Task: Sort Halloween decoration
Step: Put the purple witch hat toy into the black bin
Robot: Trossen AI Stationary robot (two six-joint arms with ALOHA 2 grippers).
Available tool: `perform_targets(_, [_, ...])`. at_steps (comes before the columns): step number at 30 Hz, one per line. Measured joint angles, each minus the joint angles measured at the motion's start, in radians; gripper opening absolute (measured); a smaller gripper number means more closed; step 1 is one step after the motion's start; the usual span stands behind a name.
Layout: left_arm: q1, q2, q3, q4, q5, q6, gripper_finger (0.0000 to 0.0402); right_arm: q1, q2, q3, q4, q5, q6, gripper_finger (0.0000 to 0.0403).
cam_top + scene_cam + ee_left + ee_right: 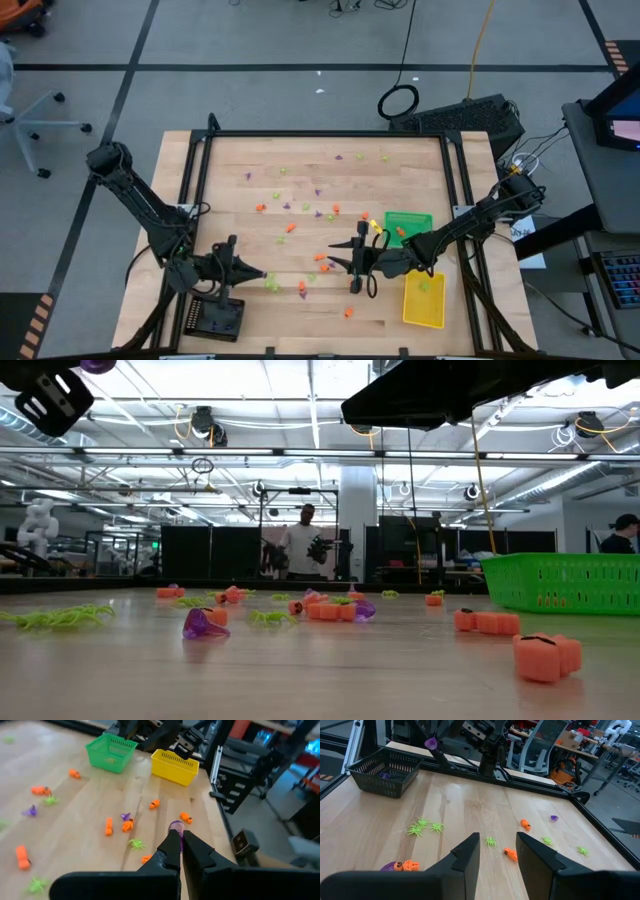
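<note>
Small orange, purple and lime green Halloween decoration pieces (300,215) lie scattered over the wooden table (230,200). My left gripper (262,272) hovers near the front left, beside the black tray (215,320). It is shut on one purple trinket (176,827), which also shows high in the low view (97,365). My right gripper (340,263) hangs above the table's middle right, pointing left. It is open (497,852), with nothing between its fingers. My left gripper pinches the purple trinket (431,743) between the free ends of its two fingers (192,845). The fingers reach out nearly level toward the table's right side. The trinket is lifted well clear of the table.
A green tray (408,225) and a yellow tray (423,300) stand at the right, next to my right arm. The black tray (385,770) holds a purple piece. Orange blocks (545,655) lie near the front. A person stands in the room behind the table (303,545).
</note>
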Motion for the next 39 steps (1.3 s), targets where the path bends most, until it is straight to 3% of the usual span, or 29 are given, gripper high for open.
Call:
perform_targets(10, [0.000, 0.000, 0.000, 0.000, 0.000, -0.018, 0.0002, 0.000, 0.000, 0.000, 0.000, 0.000, 0.000, 0.0116])
perform_targets(23, [0.000, 0.000, 0.000, 0.000, 0.000, 0.364, 0.0002, 0.000, 0.000, 0.000, 0.000, 0.000, 0.000, 0.0116])
perform_targets(29, [0.000, 0.000, 0.000, 0.003, 0.015, 0.319, 0.0002, 0.000, 0.000, 0.000, 0.000, 0.000, 0.000, 0.0116])
perform_targets(33, [0.000, 0.000, 0.033, -0.044, 0.159, 0.256, 0.0002, 0.000, 0.000, 0.000, 0.000, 0.000, 0.000, 0.0116])
perform_targets(39, [-0.015, 0.000, 0.136, -0.298, 0.217, 0.116, 0.0002, 0.000, 0.000, 0.000, 0.000, 0.000, 0.000, 0.0116])
